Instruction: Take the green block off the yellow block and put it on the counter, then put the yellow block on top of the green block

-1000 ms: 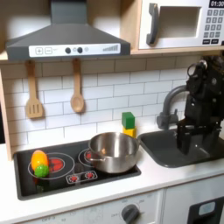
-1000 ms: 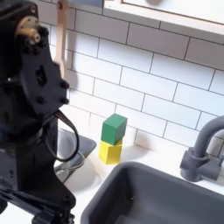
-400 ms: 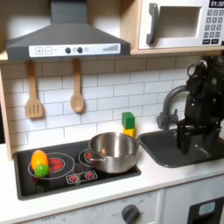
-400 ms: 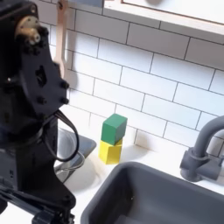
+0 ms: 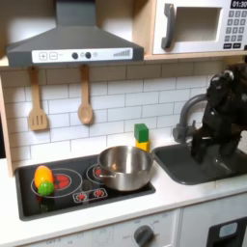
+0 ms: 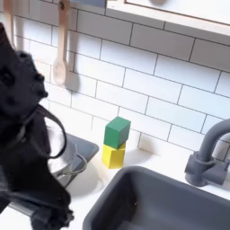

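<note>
Tilted arm slightly over sink; blocks unmoved. Gripper [image 5: 200, 151] over sink [image 5: 183, 166], jaw state unclear. Green block [image 6: 116, 132] atop yellow block [image 6: 112, 154] on counter [image 6: 85, 184], at my 10 o'clock. Likely light, rigid, slick; pinch flat side faces.

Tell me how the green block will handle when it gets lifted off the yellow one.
The green block looks like a stiff, flat-faced cube, so it should probably grip squarely and not roll. It sits slightly twisted on the yellow block, so a sideways nudge might slide it off or shift both. Being small, it is likely light, and the yellow block could drag along.
</note>
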`<state>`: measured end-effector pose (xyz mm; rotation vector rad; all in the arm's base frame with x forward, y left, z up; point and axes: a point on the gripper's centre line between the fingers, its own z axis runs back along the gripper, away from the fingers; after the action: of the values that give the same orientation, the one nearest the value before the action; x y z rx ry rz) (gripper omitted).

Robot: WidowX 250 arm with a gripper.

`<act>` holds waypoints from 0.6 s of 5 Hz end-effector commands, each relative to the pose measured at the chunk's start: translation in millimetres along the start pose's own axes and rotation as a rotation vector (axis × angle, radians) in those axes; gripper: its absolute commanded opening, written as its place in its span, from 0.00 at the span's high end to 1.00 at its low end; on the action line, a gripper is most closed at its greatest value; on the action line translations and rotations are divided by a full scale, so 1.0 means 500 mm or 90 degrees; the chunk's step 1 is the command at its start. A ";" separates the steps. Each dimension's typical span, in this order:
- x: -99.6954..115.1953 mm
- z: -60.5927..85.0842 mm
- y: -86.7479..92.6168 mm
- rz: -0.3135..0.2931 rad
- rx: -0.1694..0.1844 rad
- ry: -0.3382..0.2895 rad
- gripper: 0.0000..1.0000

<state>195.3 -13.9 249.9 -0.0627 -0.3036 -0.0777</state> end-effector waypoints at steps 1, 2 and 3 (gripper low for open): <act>0.082 -0.018 0.014 0.019 -0.026 -0.083 0.00; 0.151 0.003 0.006 0.003 -0.043 -0.147 0.00; 0.206 0.024 0.005 0.005 -0.062 -0.202 0.00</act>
<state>287.5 -19.9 292.6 -0.1731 -0.6070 -0.0861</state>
